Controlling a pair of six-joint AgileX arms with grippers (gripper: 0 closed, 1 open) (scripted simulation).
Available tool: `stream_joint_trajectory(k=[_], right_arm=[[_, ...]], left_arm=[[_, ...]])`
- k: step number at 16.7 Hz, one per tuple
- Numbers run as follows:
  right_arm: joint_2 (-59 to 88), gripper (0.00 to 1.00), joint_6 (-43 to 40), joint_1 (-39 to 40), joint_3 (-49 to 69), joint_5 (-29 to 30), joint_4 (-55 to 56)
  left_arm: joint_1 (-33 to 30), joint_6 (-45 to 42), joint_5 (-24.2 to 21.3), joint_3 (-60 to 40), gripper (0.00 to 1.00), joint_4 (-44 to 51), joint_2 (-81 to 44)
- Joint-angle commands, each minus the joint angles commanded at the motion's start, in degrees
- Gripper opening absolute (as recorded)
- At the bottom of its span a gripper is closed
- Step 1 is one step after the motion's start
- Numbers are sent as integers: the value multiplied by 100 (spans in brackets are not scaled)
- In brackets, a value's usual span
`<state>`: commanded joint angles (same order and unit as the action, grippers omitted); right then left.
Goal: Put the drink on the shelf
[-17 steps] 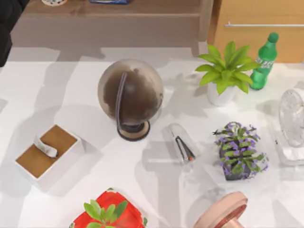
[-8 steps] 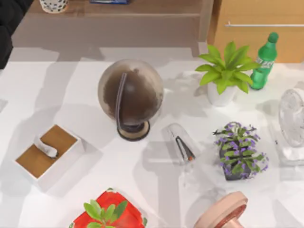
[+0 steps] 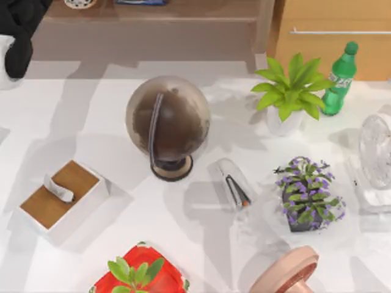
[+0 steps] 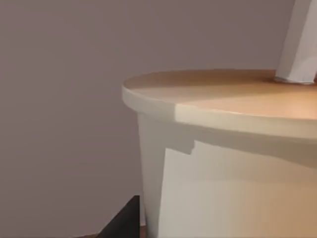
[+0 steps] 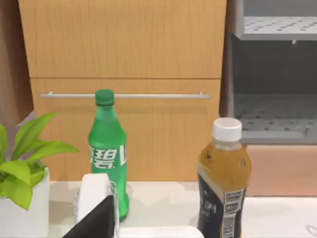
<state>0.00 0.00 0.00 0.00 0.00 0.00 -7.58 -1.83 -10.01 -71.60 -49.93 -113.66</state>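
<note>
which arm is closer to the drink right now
Left. The left arm is at the table's far left corner, beside the shelf, and its wrist camera sits right against the drink. The right arm's wrist camera faces the green soda bottle on the right.

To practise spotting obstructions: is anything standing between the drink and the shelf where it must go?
Nothing visible does. The drink is at the left end of the shelf, with the left arm beside it. A blue item lies on the board farther right, apart from the drink.

Left arm — matte black shell, white segment beneath.
</note>
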Motion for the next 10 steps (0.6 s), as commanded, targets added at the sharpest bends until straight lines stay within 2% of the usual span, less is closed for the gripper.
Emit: stream_joint_trajectory(k=[6,10], right_arm=[[0,100,0,0,0,0,0],[0,100,0,0,0,0,0]], left_arm=[[-30,3,-5,-174,0,-120,-216],[-30,3,-5,-174,30,-120,-216]])
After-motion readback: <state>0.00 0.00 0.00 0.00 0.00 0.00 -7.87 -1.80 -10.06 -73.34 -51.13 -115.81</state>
